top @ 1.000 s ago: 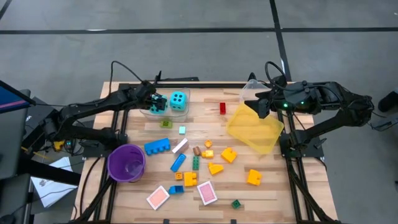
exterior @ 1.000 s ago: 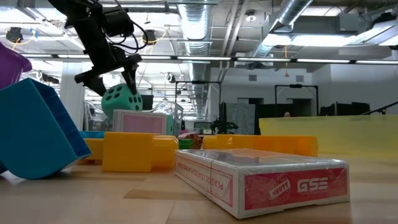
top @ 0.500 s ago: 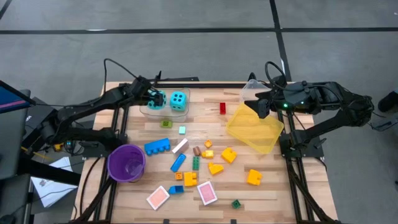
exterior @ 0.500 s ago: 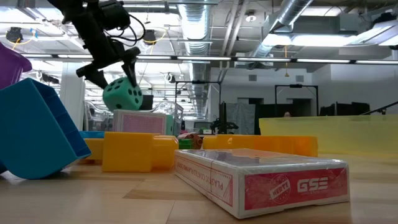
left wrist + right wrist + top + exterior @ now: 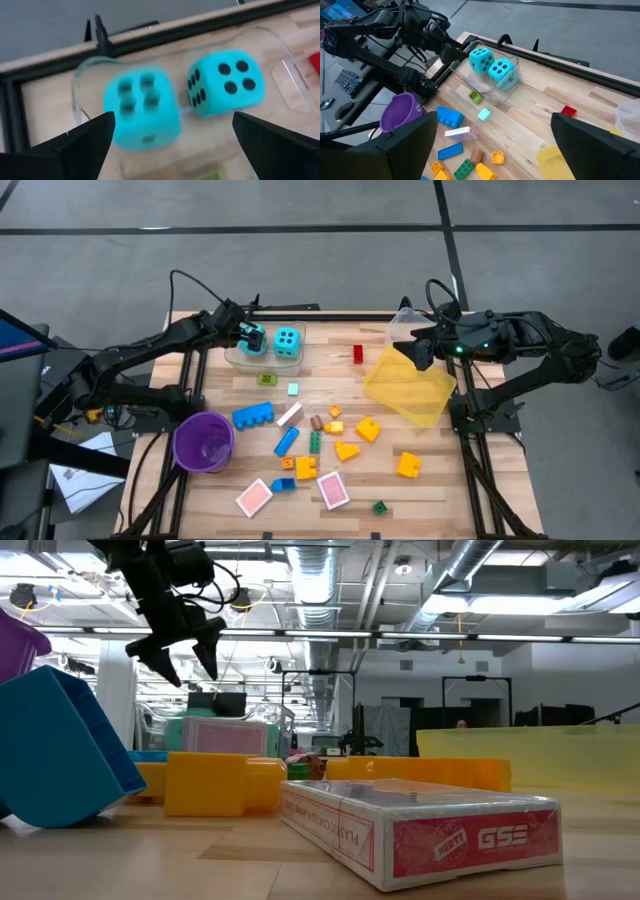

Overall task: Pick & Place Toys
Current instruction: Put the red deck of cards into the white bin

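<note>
Two cyan dice lie in a clear tray point(image 5: 240, 360) at the far left of the table. One die point(image 5: 255, 340) shows blurred in the left wrist view point(image 5: 142, 110), with the other die point(image 5: 288, 341) beside it point(image 5: 225, 87). My left gripper point(image 5: 243, 333) is open and empty just above the first die, and it also shows in the low view point(image 5: 185, 655). My right gripper point(image 5: 418, 352) is open over the far left corner of the yellow bin point(image 5: 410, 385). Bricks such as a blue one point(image 5: 253, 415) and two pink cards point(image 5: 254, 497) lie loose on the table.
A purple cup point(image 5: 204, 442) stands at the near left. A red brick point(image 5: 358, 353) lies between the tray and the bin. Yellow, orange, green and blue bricks are scattered across the middle and near part. A card box point(image 5: 420, 830) lies close to the low camera.
My left gripper has let go of the cyan die it held above the clear tray. The die has dropped into the tray beside the other die. The gripper stays above it, slightly higher.
</note>
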Robot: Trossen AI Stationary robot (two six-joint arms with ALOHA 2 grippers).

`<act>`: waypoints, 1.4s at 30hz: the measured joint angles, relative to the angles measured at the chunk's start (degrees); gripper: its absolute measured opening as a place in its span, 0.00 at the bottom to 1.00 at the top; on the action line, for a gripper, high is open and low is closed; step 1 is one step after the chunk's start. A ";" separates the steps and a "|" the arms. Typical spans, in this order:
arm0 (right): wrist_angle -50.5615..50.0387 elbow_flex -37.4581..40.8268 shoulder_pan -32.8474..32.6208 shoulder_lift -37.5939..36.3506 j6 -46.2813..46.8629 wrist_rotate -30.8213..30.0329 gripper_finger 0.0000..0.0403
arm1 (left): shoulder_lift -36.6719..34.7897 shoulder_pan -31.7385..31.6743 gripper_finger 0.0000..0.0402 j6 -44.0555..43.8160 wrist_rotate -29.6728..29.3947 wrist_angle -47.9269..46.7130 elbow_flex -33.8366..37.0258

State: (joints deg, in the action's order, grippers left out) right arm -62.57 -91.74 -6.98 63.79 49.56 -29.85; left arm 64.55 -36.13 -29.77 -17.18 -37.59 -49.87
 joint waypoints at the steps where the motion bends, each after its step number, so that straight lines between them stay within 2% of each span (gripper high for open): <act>1: 0.00 0.00 0.00 0.00 0.02 0.01 0.94 | -0.13 0.13 1.00 -0.41 0.26 0.20 -0.01; 5: -0.02 0.00 0.02 0.00 0.24 0.00 0.94 | -0.10 0.64 1.00 -0.64 1.43 0.57 -0.04; 14: -0.20 0.00 0.02 0.00 0.70 0.00 0.94 | -2.73 0.97 1.00 1.42 9.77 7.50 -0.04; 16: -0.40 0.00 0.02 0.00 0.90 0.00 0.94 | -3.92 1.30 1.00 4.56 13.55 11.18 -0.04; 21: -0.57 0.00 0.02 0.00 0.91 0.00 0.94 | -7.57 3.66 1.00 8.31 29.35 24.95 -0.02; 24: -0.57 0.00 0.02 0.00 0.90 0.00 0.94 | -9.69 7.04 0.99 6.98 33.37 32.48 -0.02; 29: -0.57 0.00 -0.02 0.00 0.89 0.00 0.94 | -13.26 13.01 0.98 6.25 33.30 41.92 -0.02; 33: -0.56 0.00 0.00 0.00 0.20 0.00 0.94 | -15.48 16.42 0.97 4.36 28.19 48.46 -0.02; 37: -0.55 0.00 -0.02 0.00 -0.23 0.00 0.94 | -16.68 17.50 0.98 4.24 23.61 50.84 -0.02; 42: -0.56 0.00 -0.50 0.00 -0.46 0.00 0.94 | -16.89 17.50 0.97 4.01 21.52 50.65 -0.02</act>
State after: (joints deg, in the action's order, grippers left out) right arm -63.12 -91.74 -7.49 63.79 49.10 -29.85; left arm 47.66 -18.63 -25.76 4.34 13.06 -49.89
